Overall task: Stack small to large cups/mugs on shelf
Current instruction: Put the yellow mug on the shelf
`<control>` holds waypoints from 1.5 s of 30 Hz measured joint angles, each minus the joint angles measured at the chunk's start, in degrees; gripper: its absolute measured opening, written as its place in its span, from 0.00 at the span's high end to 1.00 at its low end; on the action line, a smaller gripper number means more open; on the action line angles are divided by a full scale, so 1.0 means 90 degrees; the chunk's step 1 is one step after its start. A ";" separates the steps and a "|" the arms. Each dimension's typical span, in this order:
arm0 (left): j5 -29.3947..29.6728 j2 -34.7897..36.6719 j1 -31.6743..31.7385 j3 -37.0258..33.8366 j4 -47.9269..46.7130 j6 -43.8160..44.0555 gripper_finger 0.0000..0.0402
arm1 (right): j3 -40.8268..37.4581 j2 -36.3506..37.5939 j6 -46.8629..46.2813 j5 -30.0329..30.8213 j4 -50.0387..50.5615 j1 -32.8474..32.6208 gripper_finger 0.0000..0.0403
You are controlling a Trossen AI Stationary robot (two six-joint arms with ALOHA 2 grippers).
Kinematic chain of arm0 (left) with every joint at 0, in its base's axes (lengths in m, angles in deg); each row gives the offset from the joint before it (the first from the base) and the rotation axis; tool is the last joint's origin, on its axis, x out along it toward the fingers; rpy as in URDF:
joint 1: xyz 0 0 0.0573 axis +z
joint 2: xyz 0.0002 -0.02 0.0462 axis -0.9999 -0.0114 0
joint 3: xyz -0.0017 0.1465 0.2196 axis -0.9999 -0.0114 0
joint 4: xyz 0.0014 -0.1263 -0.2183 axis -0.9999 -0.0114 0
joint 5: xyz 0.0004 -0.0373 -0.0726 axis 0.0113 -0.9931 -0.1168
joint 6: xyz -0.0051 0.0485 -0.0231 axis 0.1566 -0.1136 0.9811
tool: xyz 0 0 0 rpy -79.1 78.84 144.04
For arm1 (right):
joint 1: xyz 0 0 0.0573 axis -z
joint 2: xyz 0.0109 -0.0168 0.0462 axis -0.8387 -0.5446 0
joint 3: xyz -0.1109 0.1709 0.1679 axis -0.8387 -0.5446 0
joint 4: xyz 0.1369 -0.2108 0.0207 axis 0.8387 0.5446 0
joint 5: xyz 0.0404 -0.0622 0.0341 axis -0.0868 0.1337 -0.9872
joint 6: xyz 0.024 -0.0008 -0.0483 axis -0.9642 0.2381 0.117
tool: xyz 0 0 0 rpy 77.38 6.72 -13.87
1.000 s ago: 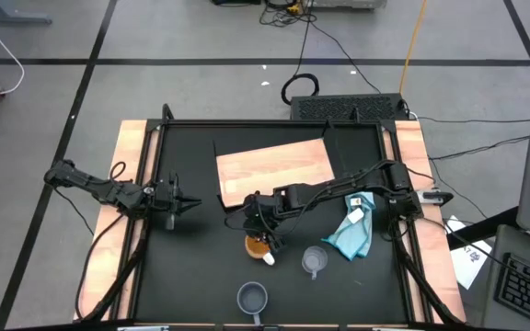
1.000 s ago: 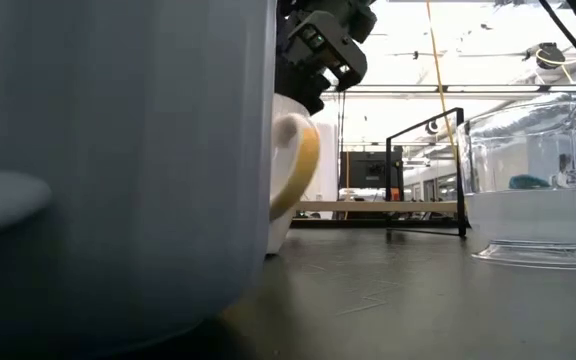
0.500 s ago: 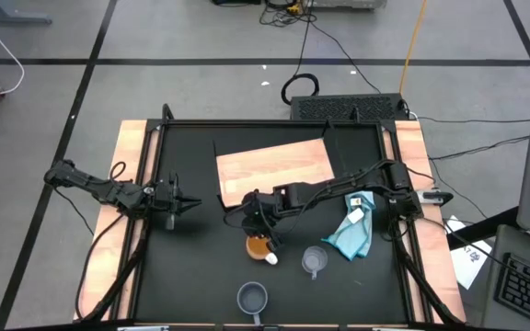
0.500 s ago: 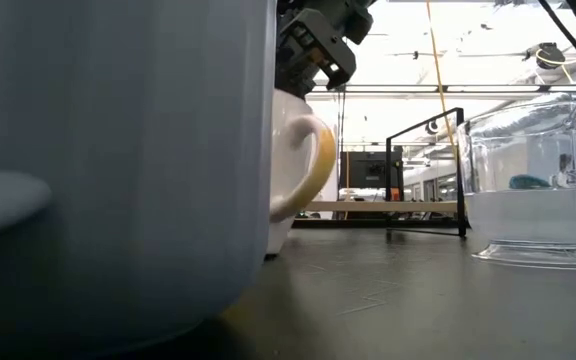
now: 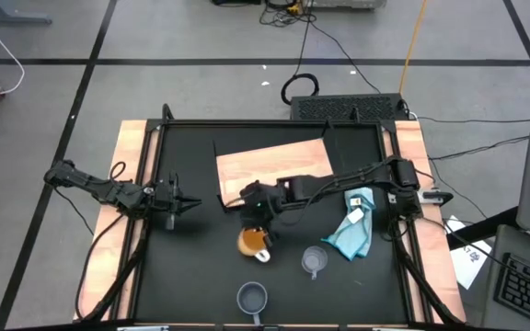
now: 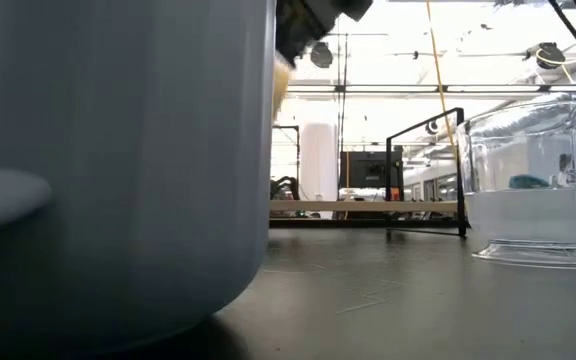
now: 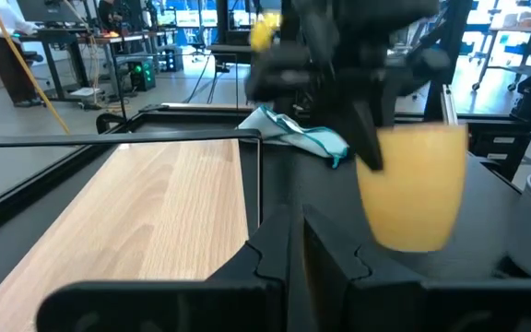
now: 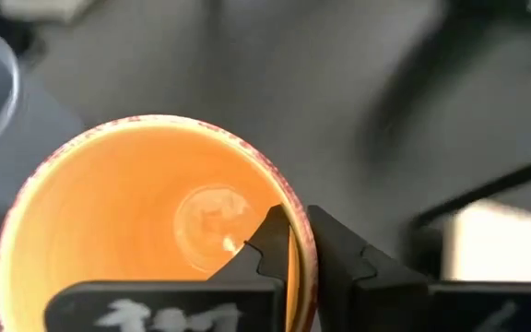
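My right gripper (image 5: 257,210) hangs over the table's middle, shut on the orange cup (image 5: 251,242), whose white handle (image 5: 262,255) points to the near edge. In the left wrist view the orange cup (image 7: 413,184) hangs below the right gripper (image 7: 339,74). The blue-grey mug (image 5: 252,297) stands on its base near the front edge and fills the low view (image 6: 118,170). The clear cup (image 5: 314,261) stands right of the orange one. The shelf (image 5: 274,168) lies flat at the far middle. My left gripper (image 5: 180,204) waits at the left, shut on nothing. My right gripper pinches the orange cup's rim wall (image 8: 300,249), one finger (image 8: 267,247) inside the cup and the other (image 8: 344,258) outside. The fingers come from above, pointing down. The cup hangs roughly upright, mouth up, its base (image 7: 411,242) clear of the table.
A light blue cloth (image 5: 352,230) lies crumpled at the right, beside the clear cup. Pale wooden strips (image 5: 127,184) run along both sides of the black tabletop. Cables and a black box (image 5: 348,106) lie beyond the far edge.
My right gripper has risen and drawn slightly toward the shelf, carrying the orange cup. The cup stood on the table a second ago; now it is lifted clear and has risen out of most of the low view.
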 joint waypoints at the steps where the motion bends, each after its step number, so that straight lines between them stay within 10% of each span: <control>1: 0.0000 0.0000 0.0000 0.0000 0.0000 0.0000 0.92 | -0.0002 0.0089 -0.0014 0.0005 -0.0031 0.0014 0.97; 33: -0.0216 -0.0166 0.0000 -0.0002 0.0478 -0.0522 0.92 | -0.5085 0.4416 -0.0964 0.0458 -0.3371 -0.0006 0.97; 45: -0.0177 -0.0165 0.0000 -0.0002 0.0605 -0.0568 0.92 | -0.5812 0.4260 -0.1019 0.0524 -0.4753 0.0020 0.97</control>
